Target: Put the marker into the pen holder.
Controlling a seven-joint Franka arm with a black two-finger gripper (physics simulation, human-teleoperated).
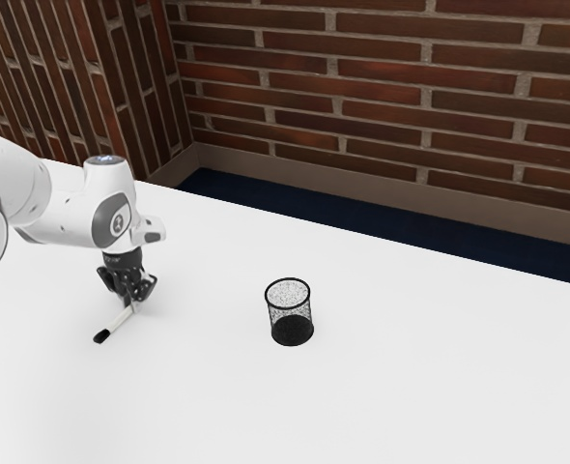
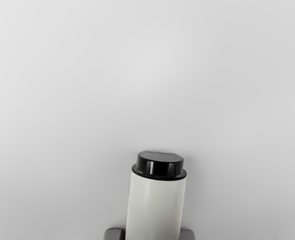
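- Desk (image 1: 401, 387), white, with the exterior view's top taken as twelve o'clock.
- Arm (image 1: 68, 217), white and grey, entering from nine to ten o'clock.
- Pen holder (image 1: 292, 329), black mesh, upright on the desk, well apart from the end effector (image 1: 133, 304) at its three o'clock.
- End effector, black, narrowed on the marker (image 1: 118, 321), one finger against each side.
- Marker, white barrel, outside the pen holder, its dark end toward seven o'clock from the end effector.
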